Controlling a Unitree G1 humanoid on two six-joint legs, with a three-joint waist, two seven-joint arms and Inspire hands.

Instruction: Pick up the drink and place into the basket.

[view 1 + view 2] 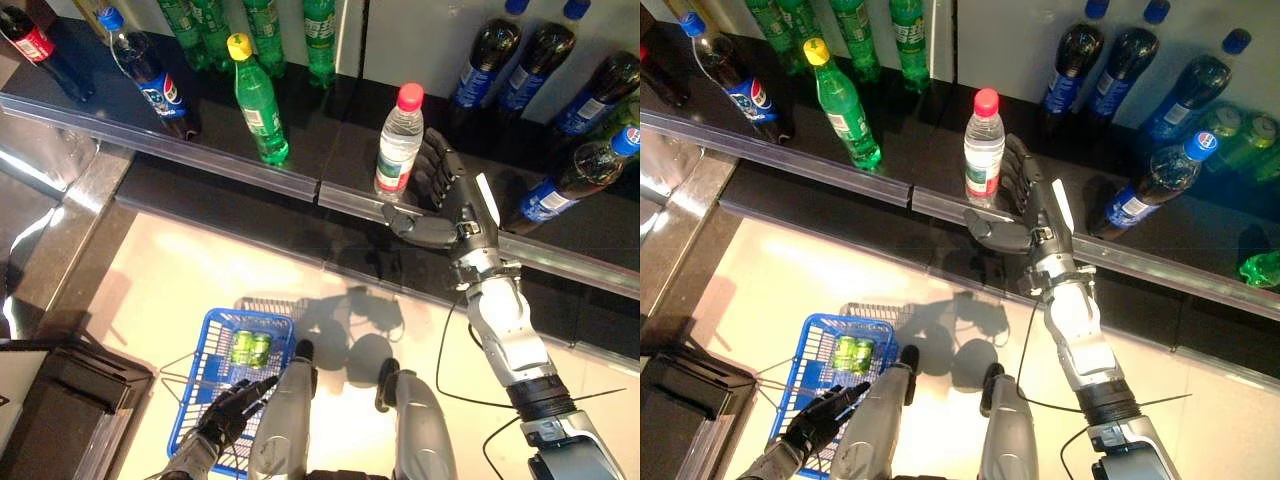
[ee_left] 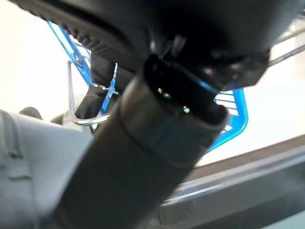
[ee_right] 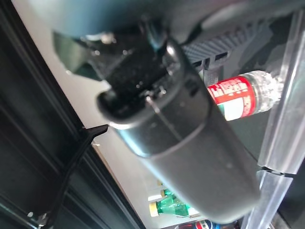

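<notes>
Left eye view: nearest, the left hand (image 1: 228, 415) curls round the wire handle of the blue basket (image 1: 205, 340), which holds two green cans (image 1: 250, 348). Farther, the right hand (image 1: 437, 195), fingers apart, stands just beside the upright red-capped water bottle (image 1: 399, 140) on the dark shelf (image 1: 300, 150); contact is unclear. Step: reaching. Next: close round the bottle. Many bottles, one basket.
</notes>
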